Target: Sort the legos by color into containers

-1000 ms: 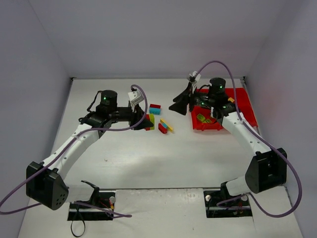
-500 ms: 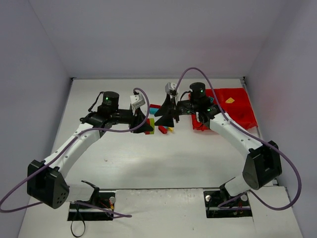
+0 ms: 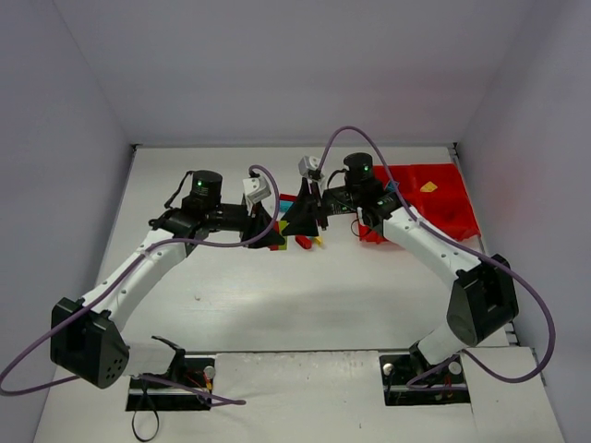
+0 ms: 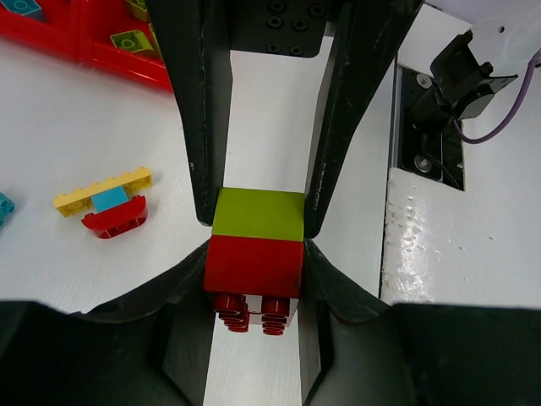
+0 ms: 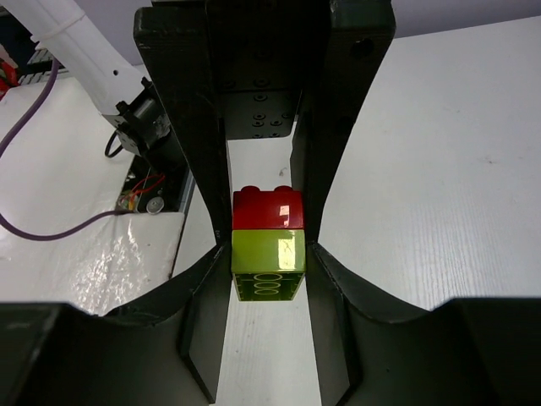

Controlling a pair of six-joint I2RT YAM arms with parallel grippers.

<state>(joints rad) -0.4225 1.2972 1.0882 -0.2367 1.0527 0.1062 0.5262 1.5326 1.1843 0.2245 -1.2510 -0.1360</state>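
The left gripper [image 4: 254, 258] is clenched on the red lego [image 4: 254, 269]. That brick is joined to a lime green lego [image 5: 268, 252], which the right gripper [image 5: 267, 258] seems to pinch, mid-table [image 3: 277, 305]. Loose legos [image 4: 106, 203] lie just beside. Farther right, the red tray [image 3: 457, 217] holds a yellow lego [image 3: 428, 186].

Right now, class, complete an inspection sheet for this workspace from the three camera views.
Surface: white table.
Job's things: red brick joined to lime brick; red tray holds yellow brick and lime pieces; yellow strip and red curved piece lie loose.
Clutter: nothing seen.
Grippers: left tool shut on red brick; right tool shut on lime brick, from the opposite end.
Cables: purple cables loop high over the table.
Surroundings: pale walls on three sides.
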